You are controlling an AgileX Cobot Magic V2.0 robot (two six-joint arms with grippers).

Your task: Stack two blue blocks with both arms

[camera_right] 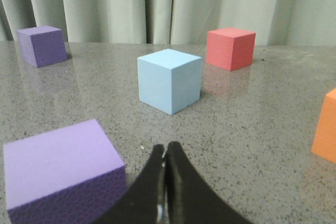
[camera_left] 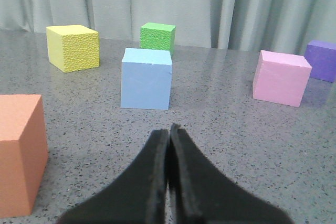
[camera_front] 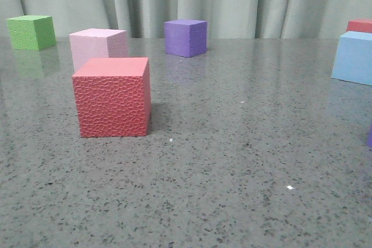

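One light blue block (camera_left: 146, 78) stands on the table straight ahead of my left gripper (camera_left: 169, 129), which is shut and empty, a short way back from it. The other light blue block (camera_right: 169, 80) stands ahead of my right gripper (camera_right: 165, 148), also shut and empty. In the front view only one blue block (camera_front: 353, 57) shows, at the right edge; neither gripper shows there.
A speckled grey table (camera_front: 232, 161) before a curtain. Front view: red cube (camera_front: 113, 97), pink cube (camera_front: 97, 46), green cube (camera_front: 31, 32), purple cube (camera_front: 185, 37). Left wrist view: yellow cube (camera_left: 73, 47), orange cube (camera_left: 20, 153). A lilac cube (camera_right: 60, 169) lies close beside my right gripper.
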